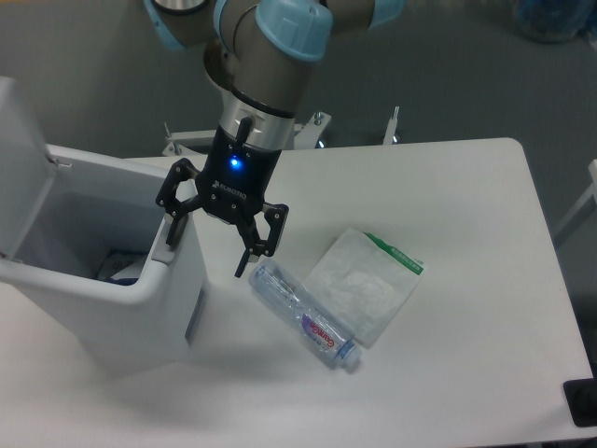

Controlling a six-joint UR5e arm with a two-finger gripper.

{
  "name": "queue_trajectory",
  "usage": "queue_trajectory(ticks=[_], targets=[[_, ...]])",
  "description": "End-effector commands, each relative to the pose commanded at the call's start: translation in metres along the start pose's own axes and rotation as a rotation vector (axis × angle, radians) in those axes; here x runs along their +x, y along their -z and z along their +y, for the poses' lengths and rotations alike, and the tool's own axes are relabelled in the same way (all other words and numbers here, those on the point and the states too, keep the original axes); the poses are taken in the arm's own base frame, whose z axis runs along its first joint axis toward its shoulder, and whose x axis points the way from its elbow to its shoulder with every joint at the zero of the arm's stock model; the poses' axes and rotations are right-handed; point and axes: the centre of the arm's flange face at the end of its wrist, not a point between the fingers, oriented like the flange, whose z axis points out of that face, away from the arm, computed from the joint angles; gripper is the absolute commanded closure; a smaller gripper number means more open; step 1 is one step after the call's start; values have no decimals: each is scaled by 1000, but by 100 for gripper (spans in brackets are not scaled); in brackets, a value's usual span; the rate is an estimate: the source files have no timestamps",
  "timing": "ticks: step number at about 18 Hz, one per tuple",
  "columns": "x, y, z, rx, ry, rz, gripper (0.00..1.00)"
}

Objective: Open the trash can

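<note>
The trash can point(140, 299) is a large white boxy bin at the left of the table. Its lid point(19, 168) stands raised at the far left and the inside shows, with some dark items at the bottom. My gripper point(207, 254) hangs just right of the bin's right rim, fingers pointing down. It is open and empty. One finger point(173, 229) is at the bin's rim; I cannot tell whether it touches. The other finger point(247, 257) hangs high above the table.
A clear plastic bottle point(306, 317) lies on the white table point(466, 373), right of the bin. A crumpled clear plastic bag with a green strip point(364, 280) lies beside it. A dark object point(580, 403) sits at the table's right front edge.
</note>
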Motion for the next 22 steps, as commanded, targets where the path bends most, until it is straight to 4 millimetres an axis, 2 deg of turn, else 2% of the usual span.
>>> queue_trajectory(ticks=[2, 5, 9, 12, 13, 15, 19, 22], targets=[[2, 9, -5, 25, 7, 7, 0], [13, 36, -12, 69, 8, -4, 0], [2, 70, -12, 98, 11, -73, 0], [-31, 108, -11, 133, 41, -153, 0], [-44, 115, -7, 131, 53, -177, 0], [-74, 128, 14, 65, 21, -286, 0], [-111, 125, 46, -175, -102, -456, 0], [-125, 116, 64, -266, -179, -463, 0]])
